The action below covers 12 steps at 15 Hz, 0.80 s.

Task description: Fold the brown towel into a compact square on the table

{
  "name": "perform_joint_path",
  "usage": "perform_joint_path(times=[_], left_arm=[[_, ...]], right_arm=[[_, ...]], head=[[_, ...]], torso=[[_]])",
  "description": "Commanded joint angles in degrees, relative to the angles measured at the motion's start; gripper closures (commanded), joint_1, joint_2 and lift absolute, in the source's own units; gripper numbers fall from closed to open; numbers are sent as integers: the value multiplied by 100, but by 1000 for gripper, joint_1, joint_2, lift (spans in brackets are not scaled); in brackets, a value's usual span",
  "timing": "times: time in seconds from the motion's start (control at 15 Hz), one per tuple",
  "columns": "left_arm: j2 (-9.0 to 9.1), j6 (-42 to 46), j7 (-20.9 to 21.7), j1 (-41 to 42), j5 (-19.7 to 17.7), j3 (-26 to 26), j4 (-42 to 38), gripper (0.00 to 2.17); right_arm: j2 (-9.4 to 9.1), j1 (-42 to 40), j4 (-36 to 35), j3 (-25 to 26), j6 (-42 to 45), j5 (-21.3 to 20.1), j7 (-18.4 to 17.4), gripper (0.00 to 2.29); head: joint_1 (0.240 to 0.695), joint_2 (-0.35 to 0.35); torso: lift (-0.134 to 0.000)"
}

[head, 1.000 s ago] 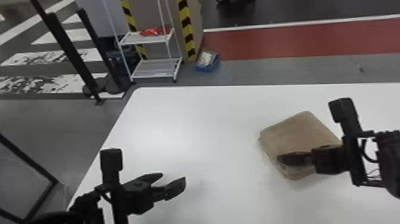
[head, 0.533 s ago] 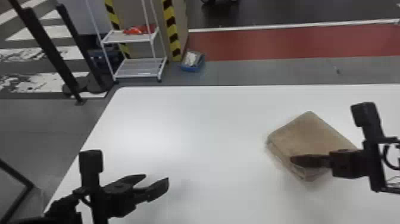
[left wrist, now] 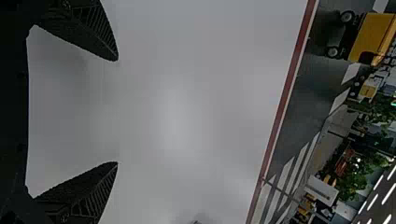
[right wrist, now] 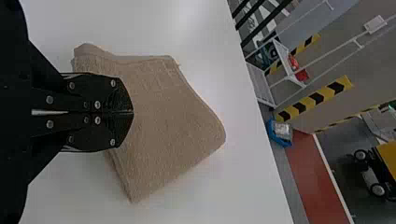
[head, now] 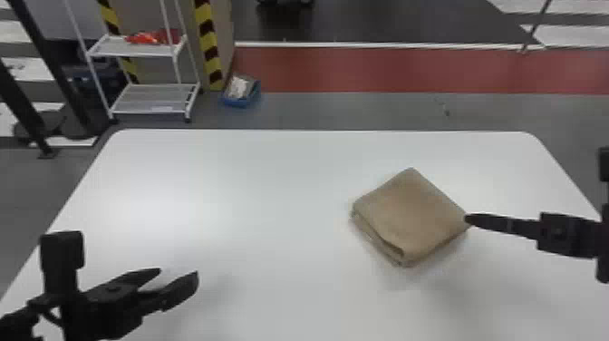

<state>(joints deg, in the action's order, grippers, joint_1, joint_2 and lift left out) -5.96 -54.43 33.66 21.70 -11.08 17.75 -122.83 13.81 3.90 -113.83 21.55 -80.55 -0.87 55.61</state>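
The brown towel [head: 408, 213] was laid folded on the right side of the table [head: 253, 195]. The left gripper [head: 179, 273] was spread wide; the right gripper [head: 467, 219] was pinched closed near a towel corner.

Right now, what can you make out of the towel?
The towel is brown, with a soft, slightly rough weave. It is folded into a thick, roughly square pad, its layers showing along the left front side, where the edges don't quite line up. It lies flat on the table, right of the middle, one corner towards the robot. The right gripper is at its right corner, fingers shut; whether they touch is unclear.
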Motion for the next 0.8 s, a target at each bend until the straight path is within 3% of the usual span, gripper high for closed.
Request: perform_joint_path(times=[0.0, 0.07, 0.27, 0.53, 0.73], left_arm=[[-20, 15, 0, -17, -17, 0, 40, 87], [-20, 32, 0, -43, -17, -26, 75, 87], [-20, 32, -9, -96, 1, -79, 154, 87], [-28, 32, -18, -105, 9, -44, 180, 87], [-28, 50, -26, -105, 9, -18, 233, 87]], right_arm=[[227, -48, 97, 306, -80, -72, 3, 1747], [324, -39, 256, 306, -133, -133, -6, 1747], [350, 313, 836, -89, -185, -581, -103, 1747], [271, 963, 1741, -608, 61, -845, -419, 1747], [139, 1332, 2136, -625, 535, -880, -762, 1747]], head=[[695, -53], [695, -96], [695, -141], [695, -140], [695, -123]], torso=[[-123], [-123], [-123], [-123], [-123]])
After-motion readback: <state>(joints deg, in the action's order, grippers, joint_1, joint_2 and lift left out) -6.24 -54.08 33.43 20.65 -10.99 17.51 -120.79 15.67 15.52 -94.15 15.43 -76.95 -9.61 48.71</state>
